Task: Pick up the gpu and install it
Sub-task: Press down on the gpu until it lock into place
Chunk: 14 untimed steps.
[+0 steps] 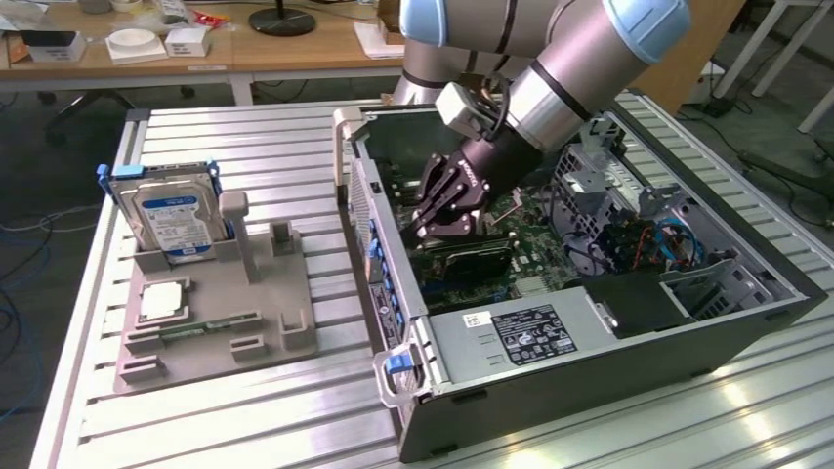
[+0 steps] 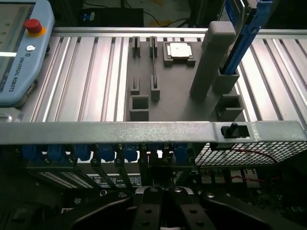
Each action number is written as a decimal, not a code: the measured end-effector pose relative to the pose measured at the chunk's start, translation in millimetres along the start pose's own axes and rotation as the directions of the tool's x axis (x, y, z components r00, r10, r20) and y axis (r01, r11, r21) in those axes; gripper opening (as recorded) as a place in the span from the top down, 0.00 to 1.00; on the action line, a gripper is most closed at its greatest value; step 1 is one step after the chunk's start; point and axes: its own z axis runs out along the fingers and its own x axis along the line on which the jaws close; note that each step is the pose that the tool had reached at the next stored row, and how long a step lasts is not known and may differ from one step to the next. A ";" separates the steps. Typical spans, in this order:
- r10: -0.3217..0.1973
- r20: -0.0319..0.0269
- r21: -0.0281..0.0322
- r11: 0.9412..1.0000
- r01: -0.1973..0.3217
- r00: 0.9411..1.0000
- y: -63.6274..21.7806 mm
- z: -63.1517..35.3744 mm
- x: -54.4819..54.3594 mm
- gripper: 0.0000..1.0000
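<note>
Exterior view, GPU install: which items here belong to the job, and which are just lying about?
Job:
- gripper, shut, down inside the case
- gpu, dark card under the fingers
- open computer case

Lying about:
- hard drive upright in the grey fixture
- CPU chip
- RAM stick
- teach pendant
- desk clutter behind

The arm (image 1: 573,68) is a thick silver-grey tube with pale blue caps at its round joints. A small grey box with thin cables sits at the wrist (image 1: 472,106). Below it a dark cylinder leads to the black gripper (image 1: 440,227), built of flat linked bars. In the wrist view, round screws dot the glossy black gripper links (image 2: 158,211).
</note>
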 end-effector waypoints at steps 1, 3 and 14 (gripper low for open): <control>0.000 0.000 -0.007 1.000 0.000 1.000 -1.7 -1.2 -0.1 0.90; 0.000 -0.001 -0.021 1.000 0.000 1.000 -4.2 -2.9 -0.1 0.90; 0.000 0.000 0.004 1.000 0.000 1.000 -11.0 -6.4 -0.5 0.90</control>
